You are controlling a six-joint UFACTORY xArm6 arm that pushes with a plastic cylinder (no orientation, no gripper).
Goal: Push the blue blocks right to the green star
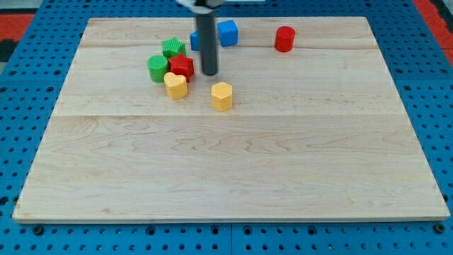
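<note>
1. A blue cube [227, 32] sits near the view's top edge of the wooden board [226, 163], just right of the dark rod.
2. A second blue block [193, 40] shows only as a sliver at the rod's left side; its shape cannot be made out.
3. The green star [173, 48] lies left of both blue blocks, at the top of a tight cluster.
4. In that cluster, a green cylinder [157, 68] sits below-left of the star, a red block [182, 66] just below-right of it, and a yellow heart-like block [175, 85] at the bottom.
5. The arm ends in a rod and has no jaws to open or close; the tip [210, 73] rests on the board just right of the red block, below the blue blocks.
6. Another yellow block [221, 95] stands apart, below-right of the tip.
7. A red cylinder [284, 39] stands well right of the blue cube.
</note>
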